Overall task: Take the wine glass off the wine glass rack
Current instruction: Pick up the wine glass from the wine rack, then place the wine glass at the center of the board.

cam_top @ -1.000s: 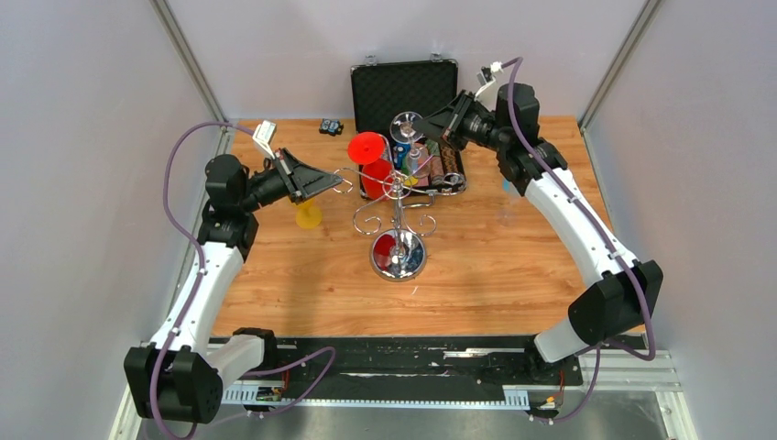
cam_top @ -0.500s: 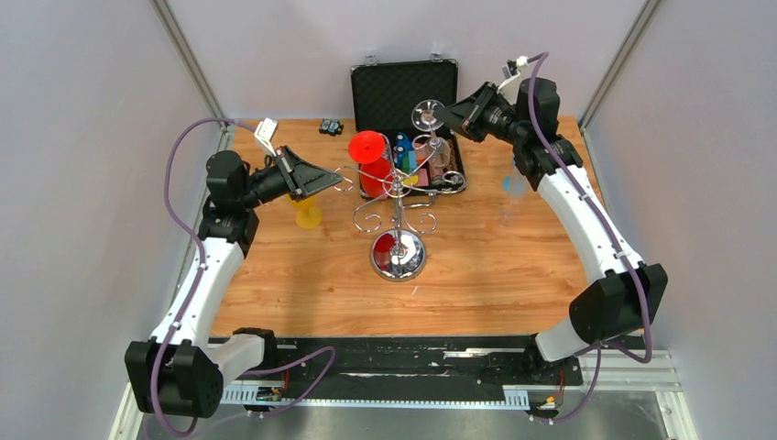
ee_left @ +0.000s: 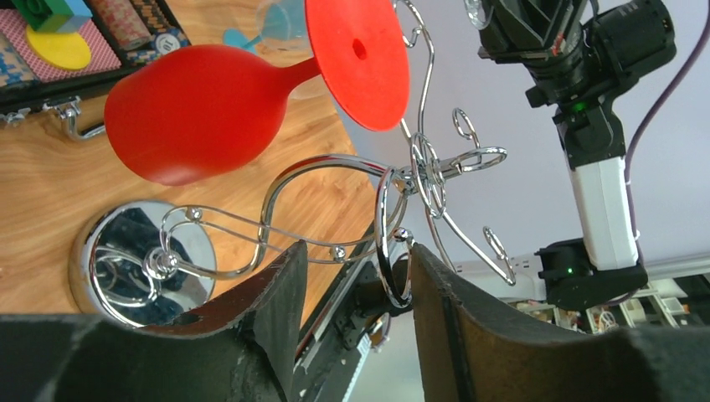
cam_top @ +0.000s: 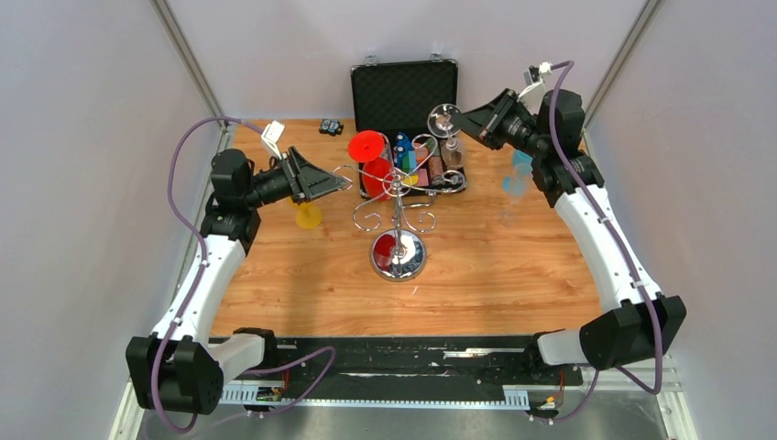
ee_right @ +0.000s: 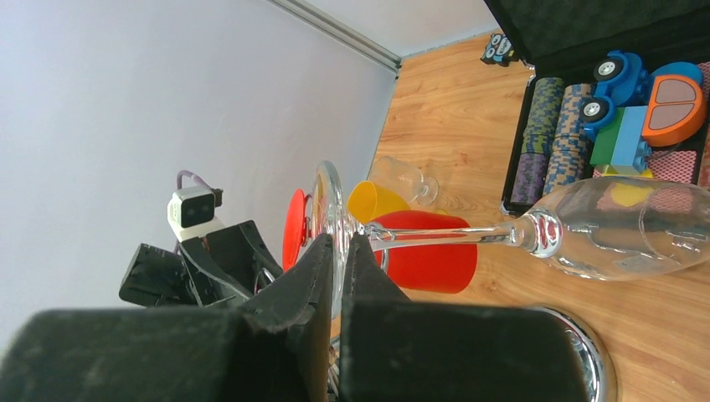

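The right end effector (ee_right: 339, 244) is pinched tight on the round foot of the clear wine glass (ee_right: 624, 226). The glass hangs upside down in the air, its stem running down from the fingers and its bowl over the open black case (cam_top: 403, 87) at the far side of the table (cam_top: 513, 275). Seen from above, the glass sits just beyond the far right arms of the wine glass rack (cam_top: 398, 255); whether it touches any wire I cannot tell. The left end effector (ee_left: 356, 255) stands partly open and grips nothing, with one curled wire arm of the rack in the gap between its fingers. A red wine glass (ee_left: 197, 113) hangs foot-up from the rack's far left arm. A yellow glass (cam_top: 308, 216) stands on the table beside the left end effector, and a pale blue glass (cam_top: 513, 183) near the right arm.
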`<action>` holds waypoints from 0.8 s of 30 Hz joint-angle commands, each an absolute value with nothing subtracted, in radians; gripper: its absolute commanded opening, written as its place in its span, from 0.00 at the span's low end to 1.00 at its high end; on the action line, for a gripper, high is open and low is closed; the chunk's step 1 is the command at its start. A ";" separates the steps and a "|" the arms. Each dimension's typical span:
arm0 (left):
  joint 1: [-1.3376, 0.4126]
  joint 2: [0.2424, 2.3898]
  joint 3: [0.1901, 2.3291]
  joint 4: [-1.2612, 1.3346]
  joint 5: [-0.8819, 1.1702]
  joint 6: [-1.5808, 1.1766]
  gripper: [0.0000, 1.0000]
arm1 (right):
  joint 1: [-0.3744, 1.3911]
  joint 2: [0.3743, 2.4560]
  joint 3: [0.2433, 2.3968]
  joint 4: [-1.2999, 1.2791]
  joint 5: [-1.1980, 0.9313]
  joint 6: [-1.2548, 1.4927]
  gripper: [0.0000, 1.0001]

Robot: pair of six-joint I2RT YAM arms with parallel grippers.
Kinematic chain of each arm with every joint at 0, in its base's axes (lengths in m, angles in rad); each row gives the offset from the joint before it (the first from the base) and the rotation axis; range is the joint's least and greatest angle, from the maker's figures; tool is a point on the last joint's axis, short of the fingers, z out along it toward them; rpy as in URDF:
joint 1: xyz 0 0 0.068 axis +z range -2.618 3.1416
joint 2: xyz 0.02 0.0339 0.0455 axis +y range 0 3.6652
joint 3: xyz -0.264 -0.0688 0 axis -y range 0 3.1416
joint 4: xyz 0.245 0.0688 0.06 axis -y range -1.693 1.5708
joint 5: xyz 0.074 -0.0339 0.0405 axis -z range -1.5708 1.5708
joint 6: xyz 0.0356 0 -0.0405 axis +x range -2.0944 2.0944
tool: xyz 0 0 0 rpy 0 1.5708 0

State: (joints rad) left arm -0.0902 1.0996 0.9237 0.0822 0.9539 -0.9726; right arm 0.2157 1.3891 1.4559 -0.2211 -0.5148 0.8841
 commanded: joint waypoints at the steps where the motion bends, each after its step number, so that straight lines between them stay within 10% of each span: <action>1: -0.092 1.075 0.969 0.028 0.970 -0.917 0.60 | 0.207 1.291 1.438 -0.130 -0.526 0.835 0.00; 14: -0.093 0.955 1.056 -0.172 0.940 -0.799 0.99 | 0.203 1.108 1.330 -0.151 -0.519 0.707 0.00; 24: -0.092 0.853 1.086 -0.331 0.915 -0.706 1.00 | 0.204 0.957 1.325 -0.252 -0.526 0.529 0.00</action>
